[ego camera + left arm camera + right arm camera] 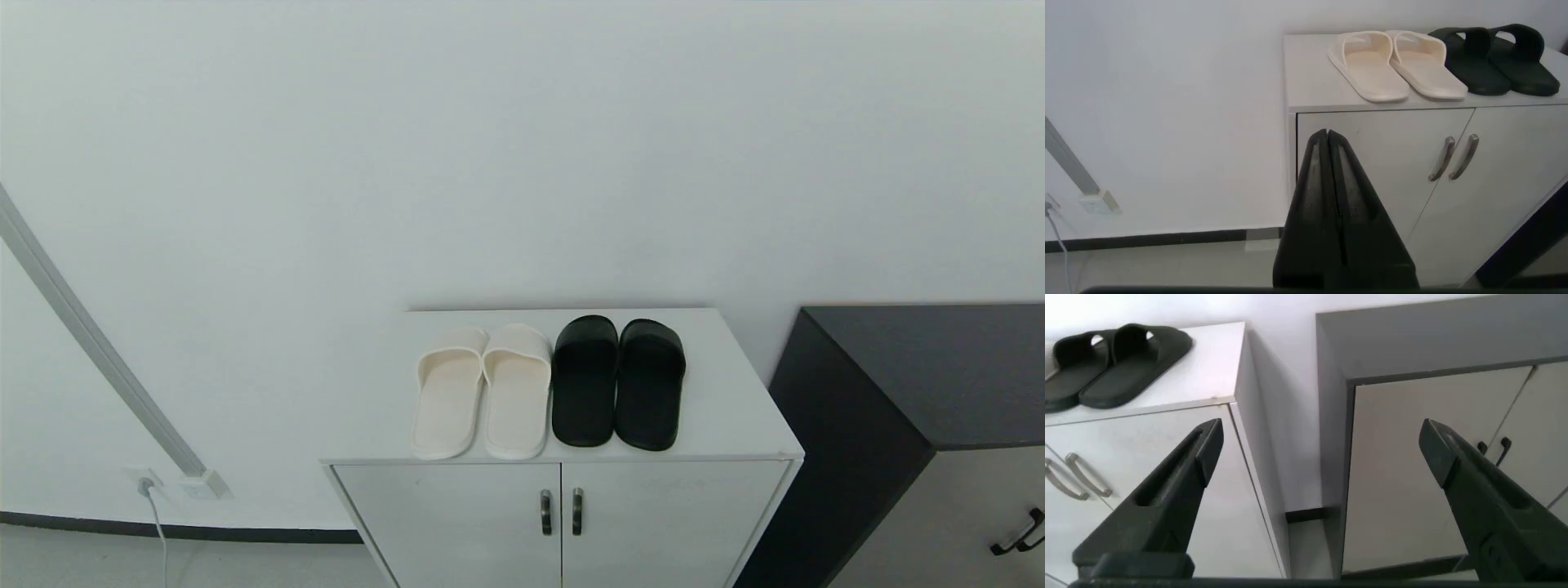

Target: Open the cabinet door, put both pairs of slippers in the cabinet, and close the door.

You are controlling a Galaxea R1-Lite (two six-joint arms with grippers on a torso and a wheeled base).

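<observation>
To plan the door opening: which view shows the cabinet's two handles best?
The left wrist view: both handles show whole, nearly face-on. The head view shows them from above; the right wrist view shows one whole, the other cut off.

Your left gripper [1328, 137], both black fingers pressed flat together along their whole length, tips meeting ahead of your wrist, your right gripper [1321, 429], black fingers spread wide apart, each tapering to its tip
</observation>
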